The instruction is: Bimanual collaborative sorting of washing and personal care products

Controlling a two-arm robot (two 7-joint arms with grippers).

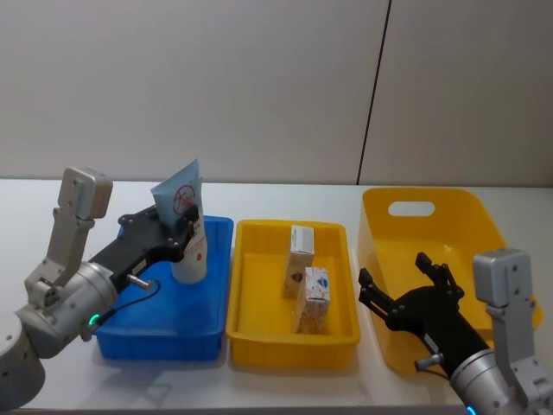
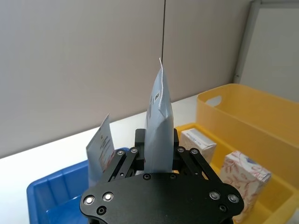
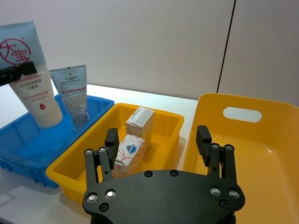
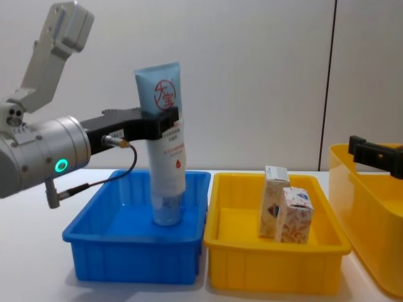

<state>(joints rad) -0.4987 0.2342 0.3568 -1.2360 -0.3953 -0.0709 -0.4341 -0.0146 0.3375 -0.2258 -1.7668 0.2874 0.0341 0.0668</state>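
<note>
Right gripper (image 1: 397,278) hangs wide open and empty over the big yellow bin (image 1: 432,201). Left gripper (image 1: 186,221) pinches the red-logo tube (image 1: 180,197) upright in the blue tray (image 1: 155,347), beside another tube (image 3: 74,95). Two boxes (image 1: 301,251) sit in the yellow tray (image 1: 294,342). Barely started, I'd say.

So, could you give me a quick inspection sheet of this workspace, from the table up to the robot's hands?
Surface: white table, carrying three containers.
Job's things: red-logo tube held upright over the blue tray; a second pale blue tube stands in that tray; two patterned boxes stand in the small yellow tray.
Clutter: nothing seen.
Grippers: left tool shut on the red-logo tube; right tool open, holding nothing, by the large yellow bin.
Cables: thin black cable looped below the left arm.
Surroundings: grey wall panels behind.
</note>
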